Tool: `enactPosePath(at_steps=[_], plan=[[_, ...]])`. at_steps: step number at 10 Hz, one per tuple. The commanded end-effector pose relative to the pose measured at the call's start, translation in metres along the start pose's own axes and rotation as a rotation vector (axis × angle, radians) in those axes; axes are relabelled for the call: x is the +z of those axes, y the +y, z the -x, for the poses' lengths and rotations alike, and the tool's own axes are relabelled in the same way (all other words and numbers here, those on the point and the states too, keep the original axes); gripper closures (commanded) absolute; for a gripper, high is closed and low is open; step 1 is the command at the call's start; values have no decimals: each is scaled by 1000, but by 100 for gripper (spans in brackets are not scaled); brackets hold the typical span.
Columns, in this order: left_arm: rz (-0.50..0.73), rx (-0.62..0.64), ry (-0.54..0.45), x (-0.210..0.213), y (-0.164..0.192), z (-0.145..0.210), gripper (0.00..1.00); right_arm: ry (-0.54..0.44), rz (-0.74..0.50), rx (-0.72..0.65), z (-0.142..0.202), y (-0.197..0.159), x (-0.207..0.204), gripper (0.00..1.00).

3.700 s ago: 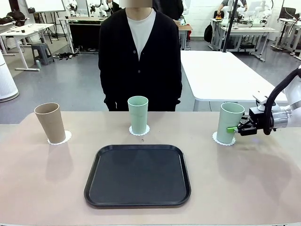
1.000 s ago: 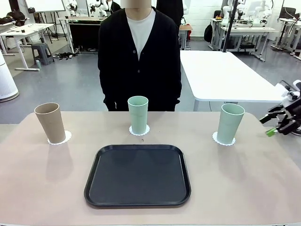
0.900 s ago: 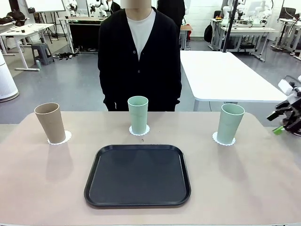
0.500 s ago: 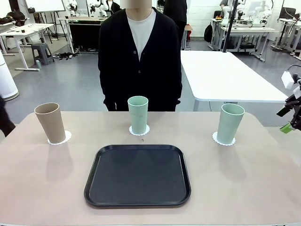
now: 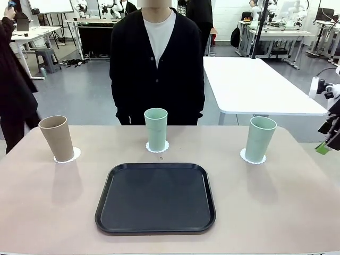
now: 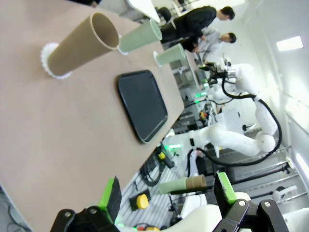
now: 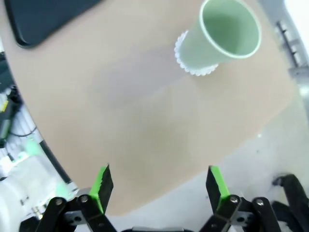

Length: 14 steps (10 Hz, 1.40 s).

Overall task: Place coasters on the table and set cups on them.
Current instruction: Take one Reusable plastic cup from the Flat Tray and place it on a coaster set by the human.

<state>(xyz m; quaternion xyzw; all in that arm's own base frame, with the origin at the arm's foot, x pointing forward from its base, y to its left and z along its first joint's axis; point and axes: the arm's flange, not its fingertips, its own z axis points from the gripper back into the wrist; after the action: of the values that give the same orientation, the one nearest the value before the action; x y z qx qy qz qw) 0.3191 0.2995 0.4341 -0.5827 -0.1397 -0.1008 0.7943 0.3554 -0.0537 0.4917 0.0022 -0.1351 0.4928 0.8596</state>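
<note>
Cups (image 5: pixel 156 129) upright on coasters (image 5: pixel 158 147), beige table (image 5: pixel 276 202); grey lab floor (image 5: pixel 79 101).

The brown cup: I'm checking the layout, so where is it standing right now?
In the front view the brown cup stands upright on a white doily at the table's far left, left of the black tray.

Brown cup (image 5: pixel 57 138) and two mint cups (image 5: pixel 156 129) (image 5: pixel 259 138) each stand upright on a coaster (image 5: pixel 253 157) on the beige surface (image 5: pixel 276 207). Black tray (image 5: pixel 155 197) lies centred. Right end effector (image 5: pixel 330 135) sits at the right edge.
</note>
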Motion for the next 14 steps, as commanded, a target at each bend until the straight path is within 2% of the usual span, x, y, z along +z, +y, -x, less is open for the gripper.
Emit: enactPosePath(at_steps=[1, 2, 14], plan=[[-10, 10, -7, 0, -2, 0, 0, -6, -42, -20, -8, 3, 17, 0], [-10, 10, -7, 0, -2, 0, 0, 0, 0, 0, 0, 0, 0, 0], [-10, 10, -7, 0, -2, 0, 0, -19, -20, 10, 0, 1, 5, 0]])
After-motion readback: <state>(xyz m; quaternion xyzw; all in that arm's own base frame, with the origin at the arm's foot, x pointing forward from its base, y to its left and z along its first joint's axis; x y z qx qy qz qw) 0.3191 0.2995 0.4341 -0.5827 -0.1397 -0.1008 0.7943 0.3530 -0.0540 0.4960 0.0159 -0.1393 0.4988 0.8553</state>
